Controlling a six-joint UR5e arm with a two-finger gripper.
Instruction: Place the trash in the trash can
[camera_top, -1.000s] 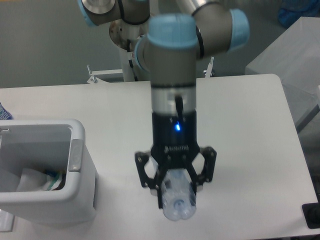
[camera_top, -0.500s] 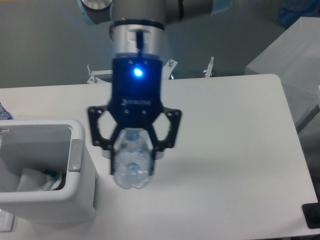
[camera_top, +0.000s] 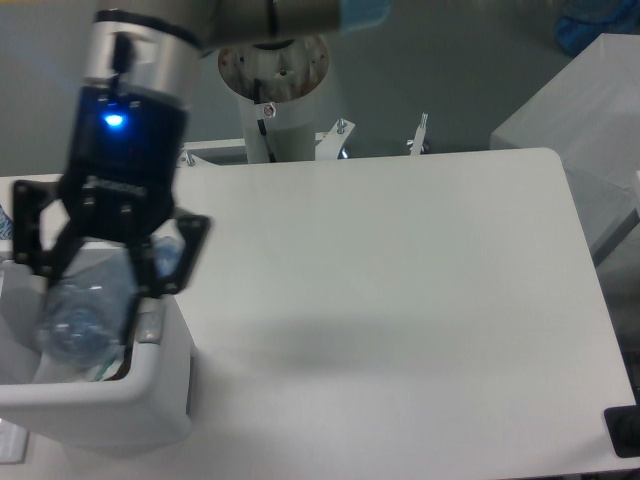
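Note:
My gripper (camera_top: 95, 290) is shut on the crushed clear plastic bottle (camera_top: 85, 312) and holds it in the air above the opening of the white trash can (camera_top: 150, 395) at the left front of the table. The bottle hangs bottom end toward the camera; its blue cap is hidden. A bit of green from the crumpled wrapper (camera_top: 108, 372) shows inside the can, mostly hidden behind the bottle and gripper. The can's grey tab (camera_top: 152, 325) shows on its right rim.
The white table (camera_top: 400, 300) stretches to the right of the can. The robot's base column (camera_top: 285, 110) stands at the table's back edge. A white box (camera_top: 575, 130) stands beyond the right edge. A dark object (camera_top: 625, 432) sits at the front right corner.
My gripper has carried the bottle left and upward, from the table's front middle to above the trash can's opening. The bottle stays held.

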